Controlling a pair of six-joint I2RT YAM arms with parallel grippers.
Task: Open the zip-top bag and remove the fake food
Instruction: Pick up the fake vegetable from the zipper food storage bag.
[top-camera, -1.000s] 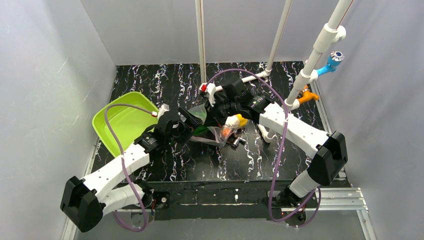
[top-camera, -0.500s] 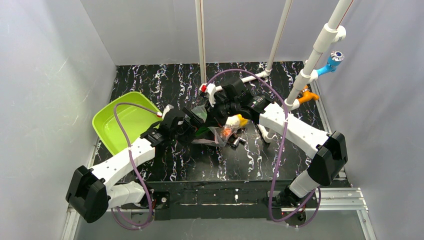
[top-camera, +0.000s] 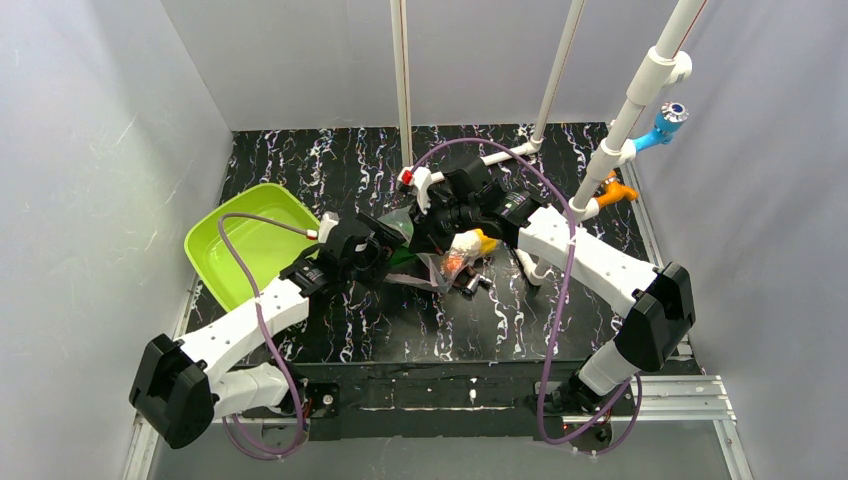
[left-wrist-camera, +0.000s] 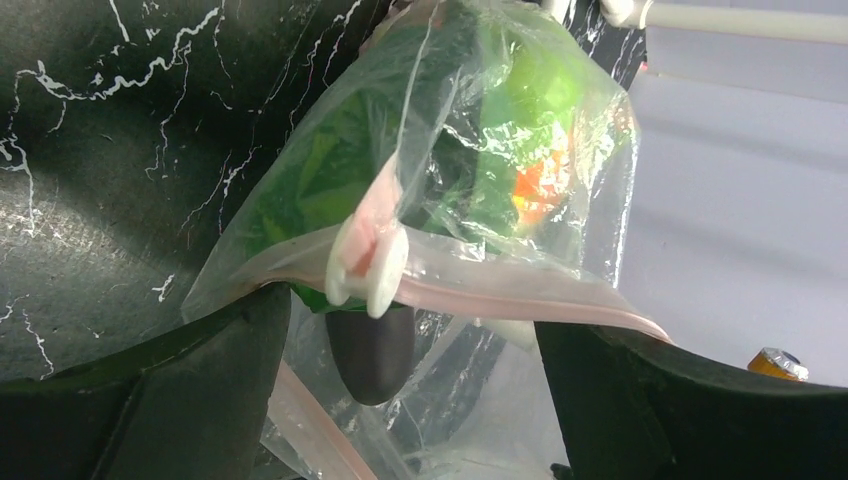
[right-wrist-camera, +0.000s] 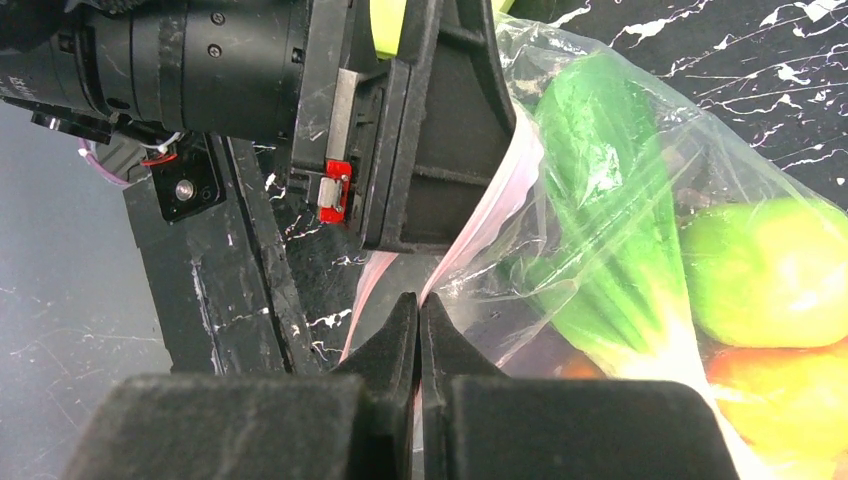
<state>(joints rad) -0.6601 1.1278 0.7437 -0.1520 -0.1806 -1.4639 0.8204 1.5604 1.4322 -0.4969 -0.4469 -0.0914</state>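
The zip-top bag (left-wrist-camera: 600, 230) lies on the black counter (top-camera: 480, 320), to the right of the green tray (top-camera: 250, 250) and near it, and the fake food is all inside it: I can see the leafy bok choy (right-wrist-camera: 600, 200), a green round fruit (right-wrist-camera: 770, 270), an orange piece (right-wrist-camera: 790, 390) and the dark eggplant (left-wrist-camera: 370, 350) pressing against the plastic. Nothing lies yet in the tray. The pink zip strip (left-wrist-camera: 500, 290) runs across the mouth of the bag, with a small white slider piece (left-wrist-camera: 368, 265) on it. A second pink edge shows lower, so I think the mouth is partly parted, but I cannot be sure how far. My right hand (right-wrist-camera: 418, 330), on the side of the bag away from the tray, is closed tight and pinches one pink lip of the bag between its fingers. My left hand (left-wrist-camera: 410, 340), between the tray and the bag, is spread wide and holds nothing; its two fingers stand on either side of the zip strip, and the slider is between them. So I judge that I am in the opening step, and no food is removed yet. The next move asks me to close the left hand on the free lip, near the slider, and then pull it toward the tray while the right hand holds firm. The plastic is thin and slippery, so I must catch the strip itself and not only the loose film.
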